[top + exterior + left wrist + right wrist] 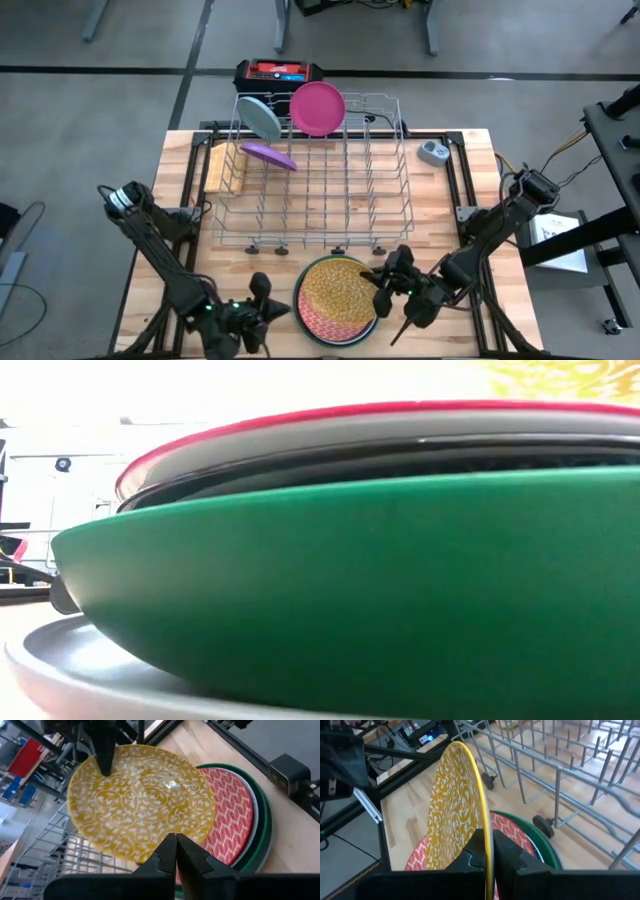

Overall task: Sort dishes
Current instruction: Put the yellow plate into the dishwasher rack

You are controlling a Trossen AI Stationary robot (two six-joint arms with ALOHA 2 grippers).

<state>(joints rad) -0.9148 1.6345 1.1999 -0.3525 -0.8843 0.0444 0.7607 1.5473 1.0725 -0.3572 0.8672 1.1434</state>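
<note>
A stack of dishes stands at the table's near edge: a red patterned plate (318, 322) over a green plate (360, 580) and a grey plate (60, 660). Above the stack is a yellow patterned plate (335, 288), tilted, with my right gripper (384, 286) shut on its right side. My left gripper (268, 308) is shut just left of the stack, its tips (176, 842) at the yellow plate's near rim. In the wire dish rack (320, 190), a pale blue plate (262, 118), a pink plate (318, 107) and a purple plate (268, 155) stand between the wires. My right gripper pinches the yellow plate's rim (486, 817) between its two fingers, one finger (105, 755) on the patterned face and the other behind the plate. It comes from the table's right side. The plate is tilted, raised above the red plate. My left gripper: I cannot tell whether its shut tips touch the yellow plate's rim.
The rack fills the middle and far part of the table, its small feet (542, 826) close to the stack. A wooden block (225, 165) lies left of the rack and a small grey device (433, 152) at its right. Bare wood lies on either side of the stack.
</note>
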